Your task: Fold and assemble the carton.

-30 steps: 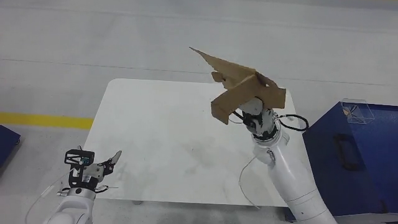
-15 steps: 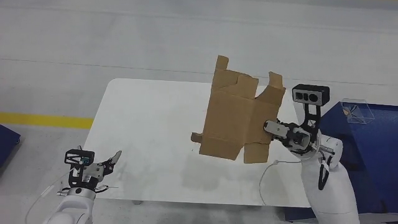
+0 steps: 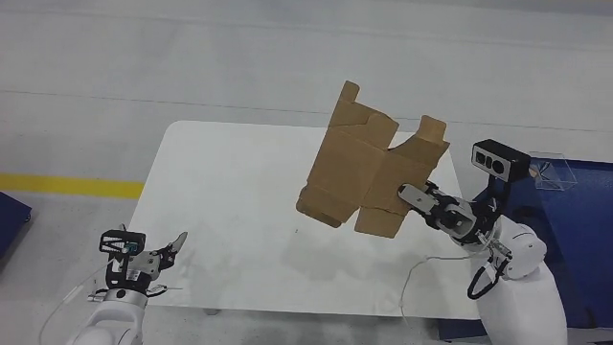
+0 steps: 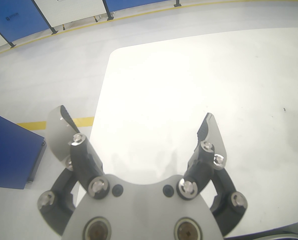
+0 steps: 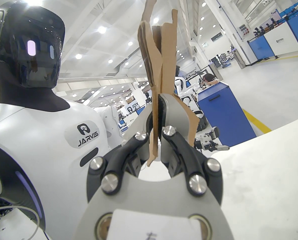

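1. My right jaws pinch one flattened brown carton [image 3: 369, 172] by its near right edge. They hold it tilted in the air over the right half of the white bench [image 3: 230, 211].
2. My left jaws stand spread, with nothing between them, at the bench's near left corner. One finger [image 4: 64, 118] hangs over the floor and the other over the benchtop.
3. A blue cabinet [image 3: 546, 249] stands just beside the bench's right side, with a clear plastic holder [image 3: 549, 170] on its top.
4. A second blue box [image 3: 10, 220] sits on the floor, well off the bench's left side. A yellow floor stripe [image 3: 67, 186] runs between that box and the bench.
5. From above, the carton covers the bench's far right part, and short flaps jut from the carton's far edge.
6. In the right wrist view the carton is seen edge-on, so its broad faces are hidden. Its layers part slightly above my jaws.
7. I cannot tell from above whether the carton's lowest corner clears the benchtop.
8. Count: one carton, one bench, two blue units on the floor, two sets of jaws.
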You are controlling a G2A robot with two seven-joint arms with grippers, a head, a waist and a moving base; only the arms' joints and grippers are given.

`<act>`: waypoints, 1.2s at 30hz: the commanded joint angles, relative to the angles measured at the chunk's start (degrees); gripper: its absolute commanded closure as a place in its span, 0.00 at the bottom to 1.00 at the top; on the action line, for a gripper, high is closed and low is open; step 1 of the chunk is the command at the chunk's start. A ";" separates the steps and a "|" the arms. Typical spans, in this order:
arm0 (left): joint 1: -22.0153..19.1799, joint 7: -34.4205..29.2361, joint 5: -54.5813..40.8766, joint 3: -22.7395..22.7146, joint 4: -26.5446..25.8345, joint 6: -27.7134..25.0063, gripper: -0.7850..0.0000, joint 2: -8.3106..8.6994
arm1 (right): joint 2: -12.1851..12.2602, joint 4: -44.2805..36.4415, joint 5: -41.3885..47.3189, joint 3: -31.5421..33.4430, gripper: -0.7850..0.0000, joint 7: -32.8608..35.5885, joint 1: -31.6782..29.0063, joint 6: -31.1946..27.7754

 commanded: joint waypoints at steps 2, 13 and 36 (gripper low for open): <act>0.00 0.00 0.00 0.00 0.00 0.00 0.00 0.00 | 0.00 0.00 0.00 0.00 1.00 0.00 0.00 0.00; 0.00 0.00 0.00 0.00 0.00 0.00 0.00 0.00 | 2.84 -10.06 -36.86 17.19 1.00 -16.07 0.77 -17.21; 0.00 0.00 0.00 0.00 0.00 0.00 0.00 0.00 | 11.92 -30.10 -125.40 20.83 1.00 -70.32 -3.18 -17.87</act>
